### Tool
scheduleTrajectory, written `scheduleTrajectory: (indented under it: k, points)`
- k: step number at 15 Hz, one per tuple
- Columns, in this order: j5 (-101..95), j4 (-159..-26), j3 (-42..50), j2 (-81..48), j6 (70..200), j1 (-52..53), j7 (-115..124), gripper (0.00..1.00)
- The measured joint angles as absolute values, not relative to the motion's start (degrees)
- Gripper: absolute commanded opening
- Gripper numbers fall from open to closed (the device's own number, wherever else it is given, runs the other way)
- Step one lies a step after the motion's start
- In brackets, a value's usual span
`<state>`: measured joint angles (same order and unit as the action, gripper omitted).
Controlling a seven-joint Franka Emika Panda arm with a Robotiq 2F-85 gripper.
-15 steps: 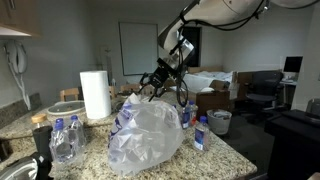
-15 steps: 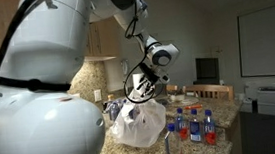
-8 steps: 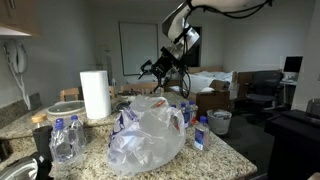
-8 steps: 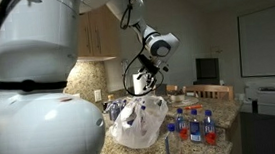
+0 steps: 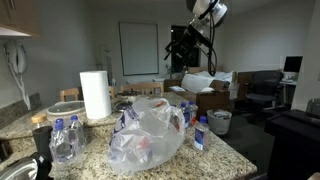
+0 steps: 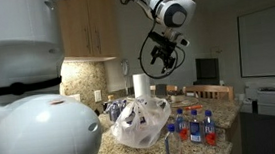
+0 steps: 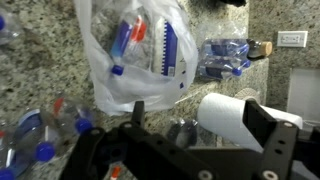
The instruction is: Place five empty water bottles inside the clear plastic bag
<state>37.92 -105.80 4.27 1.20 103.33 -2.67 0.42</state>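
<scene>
The clear plastic bag (image 5: pixel 146 135) lies on the granite counter and holds a bottle and something blue and white; it also shows in the other exterior view (image 6: pixel 142 123) and in the wrist view (image 7: pixel 130 55). My gripper (image 5: pixel 189 48) hangs high above the counter, well clear of the bag, and also shows in the exterior view (image 6: pixel 161 55). In the wrist view its fingers (image 7: pixel 200 125) are spread apart with nothing between them. Loose empty bottles (image 5: pixel 64 139) stand beside the bag, and more bottles (image 6: pixel 192 128) are grouped on its other side.
A white paper towel roll (image 5: pixel 95 95) stands upright behind the bag, and also shows in the wrist view (image 7: pixel 235 115). One bottle (image 7: pixel 225 55) lies near a wall outlet (image 7: pixel 292 40). A dark object (image 5: pixel 40 165) sits at the counter's near corner.
My gripper has risen from just above the bag's mouth to high over the counter and swung away. The bag and bottles have not moved.
</scene>
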Motion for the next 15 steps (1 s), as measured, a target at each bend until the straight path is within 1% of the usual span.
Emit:
scheduleTrajectory:
  k: [4, 8, 11, 15]
  points:
    - [26.87, -100.92, 5.92, -1.70, 103.34, -4.40, 0.42, 1.00]
    - [18.06, -96.94, 5.81, -9.73, 106.37, -4.29, 0.43, 1.00]
    - [15.98, -94.49, 5.46, -16.17, 108.65, -4.25, 0.43, 1.00]
    - [15.80, -93.07, 5.30, -17.89, 108.72, -4.28, 0.44, 1.00]
